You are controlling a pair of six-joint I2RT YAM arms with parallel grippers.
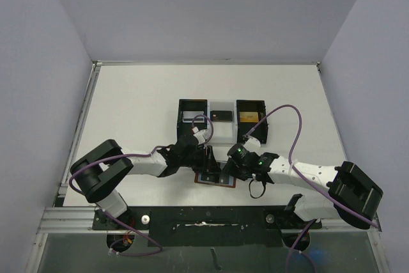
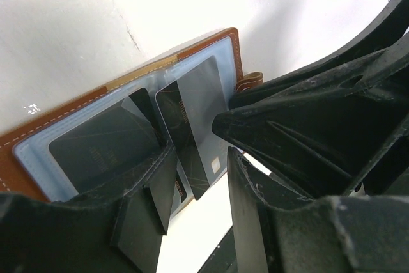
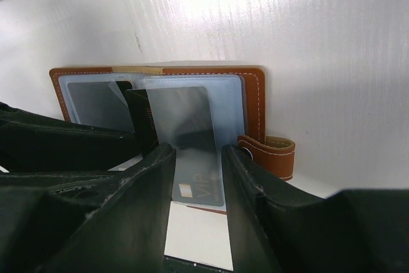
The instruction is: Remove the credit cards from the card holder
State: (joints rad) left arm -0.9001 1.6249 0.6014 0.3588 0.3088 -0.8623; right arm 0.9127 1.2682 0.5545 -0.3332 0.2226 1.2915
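1. Card holder: brown, lying open at the table's 6 o'clock.
2. Dark card: partly out of its pocket.
3. Left gripper: at the holder's 11 o'clock, jaws half apart astride the card; cannot tell whether it grips.
4. Right gripper: at 2 o'clock, likewise.
5. Tray: at 12 o'clock, apart.

White-and-black left arm: white link shells, bulky matte-black joint housings, thin purple cable running alongside. White-and-black right arm: same build, longer purple cable loop, small green status light lit. Left gripper and right gripper: black moulded plastic fingers, scuffed and ribbed.
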